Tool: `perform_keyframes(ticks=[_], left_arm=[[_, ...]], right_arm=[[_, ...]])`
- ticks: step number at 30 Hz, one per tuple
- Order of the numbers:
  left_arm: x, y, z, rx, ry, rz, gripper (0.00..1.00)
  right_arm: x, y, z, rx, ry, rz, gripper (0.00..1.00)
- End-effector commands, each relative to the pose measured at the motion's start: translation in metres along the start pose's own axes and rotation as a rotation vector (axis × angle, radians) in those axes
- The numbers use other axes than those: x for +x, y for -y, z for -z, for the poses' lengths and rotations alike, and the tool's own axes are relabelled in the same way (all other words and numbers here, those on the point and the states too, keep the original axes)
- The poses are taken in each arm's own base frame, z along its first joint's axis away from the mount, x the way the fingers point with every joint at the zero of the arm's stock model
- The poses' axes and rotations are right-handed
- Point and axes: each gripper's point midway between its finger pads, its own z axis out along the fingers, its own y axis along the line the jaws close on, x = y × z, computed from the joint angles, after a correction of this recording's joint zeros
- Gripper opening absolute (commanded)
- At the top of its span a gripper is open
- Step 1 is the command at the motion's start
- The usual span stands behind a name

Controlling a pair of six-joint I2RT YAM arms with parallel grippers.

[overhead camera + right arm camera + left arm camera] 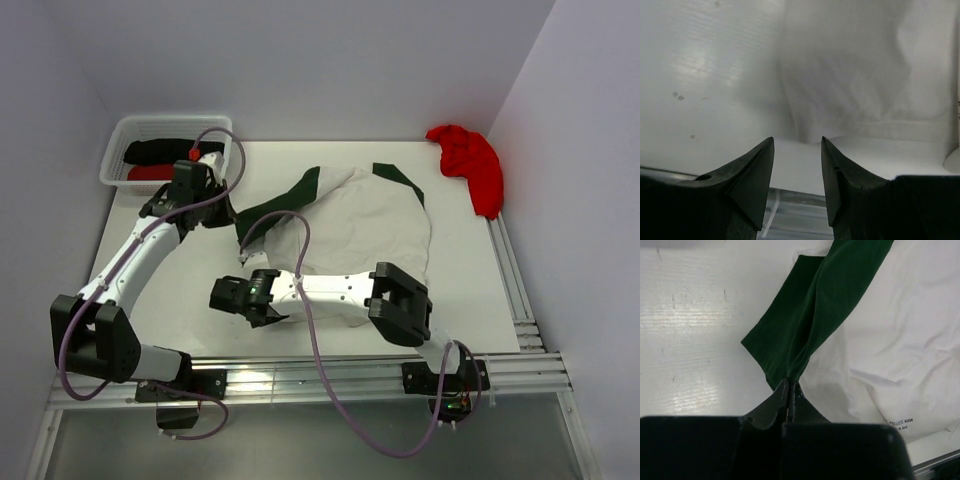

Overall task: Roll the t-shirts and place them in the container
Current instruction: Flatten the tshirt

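tiny dark print (900,422) on white t-shirt (905,335), too small to read

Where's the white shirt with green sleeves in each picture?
Top external: white t-shirt spread out mid-table.
Left wrist: fills the right side; left gripper pinches its green sleeve.
Right wrist: upper right, beyond the open right gripper.
Shared landmark: the white table.

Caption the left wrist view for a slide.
Left gripper shut on the green sleeve of the white tee, spread on the table.

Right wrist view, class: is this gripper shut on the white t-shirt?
No, the right gripper stands with jaws apart and empty; the white t-shirt lies beyond its tips.
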Motion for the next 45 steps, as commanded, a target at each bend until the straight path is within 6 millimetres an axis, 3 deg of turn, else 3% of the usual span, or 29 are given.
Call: perform_keyframes(ticks=[1,7,11,13,14,16,17,18,19,20,22,23,25,26,28,29,32,39,42,45], left_arm=[[-0.023,0.009,0.007,0.05,0.14,-0.013,0.01],[-0.022,0.003,0.007,0.037,0.174,-0.028,0.0],[-0.014,-0.003,0.001,0.029,0.151,-0.015,0.0],[-0.01,-0.004,-0.001,0.036,0.14,-0.007,0.0],[-0.009,-0.004,-0.004,0.043,0.133,-0.004,0.0],[-0.007,-0.004,-0.006,0.049,0.12,-0.001,0.0],[-0.006,-0.006,-0.007,0.048,0.115,0.001,0.0],[-0.005,-0.005,-0.007,0.054,0.113,0.002,0.0],[-0.002,-0.005,-0.008,0.056,0.108,0.004,0.0],[-0.003,-0.004,-0.007,0.064,0.113,0.004,0.0],[0.0,0.0,-0.007,0.088,0.104,0.008,0.0],[0.001,-0.001,-0.009,0.089,0.099,0.01,0.0],[0.002,0.005,-0.009,0.122,0.09,0.015,0.0],[0.002,0.007,-0.01,0.137,0.085,0.019,0.0],[0.006,0.018,-0.009,0.21,0.059,0.026,0.0],[0.008,0.019,-0.011,0.225,0.046,0.031,0.0],[0.011,0.024,-0.012,0.256,0.021,0.025,0.0],[0.009,0.022,-0.01,0.249,0.049,0.021,0.0],[0.008,0.021,-0.009,0.24,0.057,0.019,0.0],[0.007,0.018,-0.008,0.226,0.064,0.018,0.0]], right_arm=[[-0.015,0.018,-0.004,0.082,0.011,-0.07,0.5],[-0.009,0.019,-0.031,0.115,-0.05,-0.093,0.48],[-0.008,0.02,-0.043,0.129,-0.057,-0.102,0.39],[-0.008,0.015,-0.042,0.103,-0.059,-0.098,0.18],[-0.005,0.014,-0.039,0.083,-0.074,-0.092,0.0],[-0.007,0.009,-0.032,0.043,-0.063,-0.094,0.0],[-0.016,0.008,-0.012,-0.007,-0.033,-0.104,0.0],[-0.01,0.012,-0.008,-0.024,-0.025,-0.104,0.0],[-0.003,0.01,0.005,-0.06,-0.019,-0.094,0.0],[0.003,0.024,0.023,-0.095,-0.016,-0.1,0.0],[0.015,0.03,0.042,-0.179,-0.038,-0.118,0.0],[0.03,0.049,0.055,-0.215,-0.048,-0.117,0.0],[0.047,0.051,0.073,-0.348,-0.096,-0.117,0.0],[0.06,0.065,0.083,-0.398,-0.11,-0.113,0.0],[0.074,0.071,0.094,-0.477,-0.134,-0.102,0.0],[0.09,0.079,0.1,-0.524,-0.168,-0.088,0.13],[0.09,0.084,0.111,-0.596,-0.132,-0.123,0.46],[0.054,0.107,0.113,-0.403,-0.017,-0.15,0.45],[0.047,0.095,0.117,-0.405,-0.002,-0.101,0.38],[0.05,0.069,0.122,-0.401,0.003,-0.032,0.36]])
